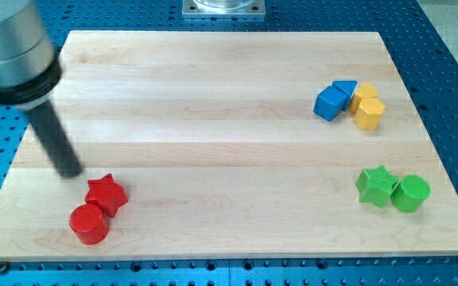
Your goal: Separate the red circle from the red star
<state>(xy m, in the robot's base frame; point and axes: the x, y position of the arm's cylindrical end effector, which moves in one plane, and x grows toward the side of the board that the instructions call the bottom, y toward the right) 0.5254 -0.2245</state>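
The red star (106, 194) lies near the board's bottom left corner. The red circle (89, 224) sits just below and to the left of it, touching it. My tip (70, 171) rests on the board just up and to the left of the red star, a small gap from it. The rod slants up to the view's top left.
Two blue blocks (335, 99) and two yellow blocks (367, 106) cluster at the upper right. A green star (376, 186) and a green circle (410, 193) sit together at the lower right. The wooden board (213, 119) lies on a blue perforated table.
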